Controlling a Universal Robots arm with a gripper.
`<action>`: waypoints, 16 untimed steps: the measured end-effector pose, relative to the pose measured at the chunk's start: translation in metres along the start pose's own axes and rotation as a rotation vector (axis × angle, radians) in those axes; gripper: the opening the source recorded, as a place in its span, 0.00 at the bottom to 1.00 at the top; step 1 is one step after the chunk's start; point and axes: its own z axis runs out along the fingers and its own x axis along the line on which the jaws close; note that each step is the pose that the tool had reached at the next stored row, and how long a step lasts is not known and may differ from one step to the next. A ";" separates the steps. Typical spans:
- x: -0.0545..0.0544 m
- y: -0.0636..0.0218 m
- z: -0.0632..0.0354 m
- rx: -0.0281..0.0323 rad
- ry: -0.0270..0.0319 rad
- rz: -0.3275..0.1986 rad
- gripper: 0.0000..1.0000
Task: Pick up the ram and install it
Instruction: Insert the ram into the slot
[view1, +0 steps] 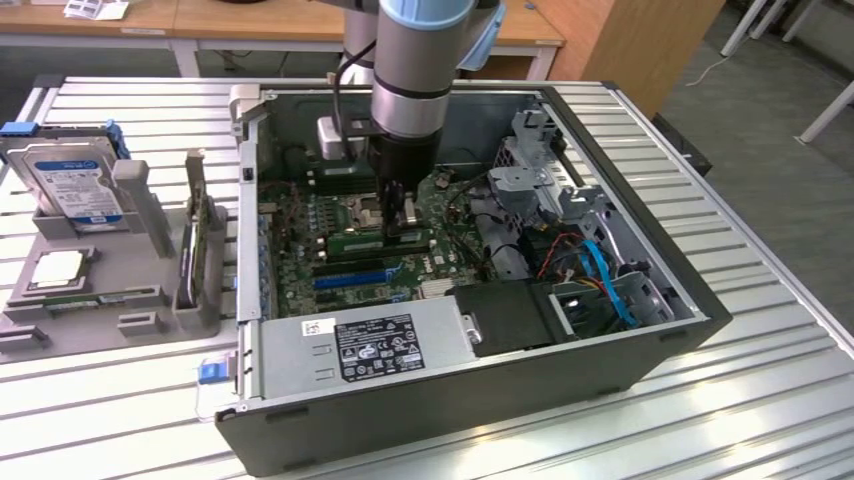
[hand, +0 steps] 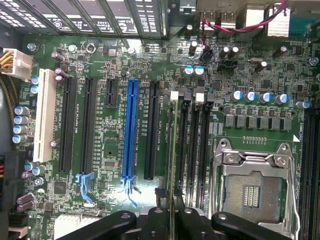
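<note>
This is looking like a robotics lab or workshop for computer assembly. A robot arm (view1: 414, 70) is reaching into an open computer case (view1: 441, 420) lying on a ribbed metal counter (view1: 761, 330), its hand (hand: 173, 219) gripping the ram (hand: 173, 150) over the motherboard (hand: 115, 65). Grey holders (view1: 80, 300) are presenting a hard drive (view1: 74, 185) alongside, and wooden desks (view1: 240, 18) are standing behind.

Drive cage (view1: 534, 190) and cables (view1: 603, 275) beside memory slots (hand: 193, 145)
</note>
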 end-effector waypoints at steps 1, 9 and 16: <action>0.000 0.0001 0.0004 0.0000 0.0000 0.000 0.14; 0.000 0.0007 0.0036 -0.0001 0.0001 0.000 0.14; 0.000 0.0009 0.0040 -0.0008 -0.0001 0.000 0.15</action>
